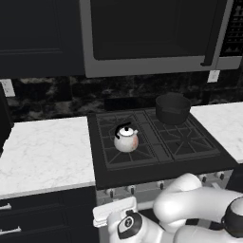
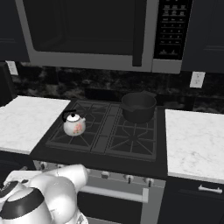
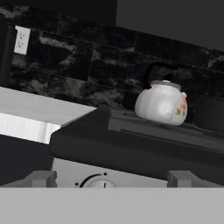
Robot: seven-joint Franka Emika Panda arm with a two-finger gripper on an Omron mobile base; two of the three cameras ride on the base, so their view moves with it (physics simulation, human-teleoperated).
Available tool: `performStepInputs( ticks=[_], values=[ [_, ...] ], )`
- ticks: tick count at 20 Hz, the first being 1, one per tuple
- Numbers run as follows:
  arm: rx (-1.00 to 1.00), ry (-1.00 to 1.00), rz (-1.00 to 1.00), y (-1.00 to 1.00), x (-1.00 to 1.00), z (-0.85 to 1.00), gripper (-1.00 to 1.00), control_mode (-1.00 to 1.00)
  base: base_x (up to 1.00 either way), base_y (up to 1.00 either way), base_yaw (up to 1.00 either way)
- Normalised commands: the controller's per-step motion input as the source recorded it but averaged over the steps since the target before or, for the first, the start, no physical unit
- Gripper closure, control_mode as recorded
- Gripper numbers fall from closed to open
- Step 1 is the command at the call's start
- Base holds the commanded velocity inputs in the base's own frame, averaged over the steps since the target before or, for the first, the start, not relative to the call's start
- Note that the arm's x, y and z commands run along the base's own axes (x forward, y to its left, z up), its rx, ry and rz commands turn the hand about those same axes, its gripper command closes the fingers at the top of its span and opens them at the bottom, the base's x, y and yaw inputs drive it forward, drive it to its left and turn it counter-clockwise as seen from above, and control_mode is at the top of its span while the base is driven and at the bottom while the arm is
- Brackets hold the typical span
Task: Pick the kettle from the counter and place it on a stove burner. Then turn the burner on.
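The silvery-white kettle (image 1: 126, 139) (image 2: 74, 124) (image 3: 162, 103) stands upright on the front left stove burner (image 1: 124, 154) (image 2: 70, 137) of the black cooktop, its black handle arched over the lid. My gripper (image 3: 111, 180) is low in front of the stove's front panel, below the kettle's level. It is open, with its fingertips (image 3: 42, 178) wide apart. A round stove knob (image 3: 99, 182) shows between them at the bottom of the hand view. Nothing is held. The white marble counter (image 1: 42, 152) (image 2: 24, 120) (image 3: 30, 109) lies left of the stove.
A larger black pot (image 1: 172, 108) (image 2: 138, 106) sits on the back right burner. A row of knobs (image 1: 161, 184) (image 2: 128, 178) runs along the stove front. A microwave (image 1: 152, 33) (image 2: 87, 30) hangs above. More counter (image 1: 223, 123) (image 2: 192, 140) lies to the right.
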Motion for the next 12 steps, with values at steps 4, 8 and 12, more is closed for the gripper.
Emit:
performStepInputs(
  ticks=[4,8,12],
  values=[
    [0.00,0.00,0.00,0.00,0.20,-0.34,-1.00,-1.00,0.00,0.00,0.00],
    [0.00,0.00,0.00,0.00,0.20,-0.23,-1.00,-1.00,0.00,0.00,0.00],
    [0.00,0.00,0.00,0.00,0.19,-0.27,-1.00,-1.00,0.00,0.00,0.00]
  ],
)
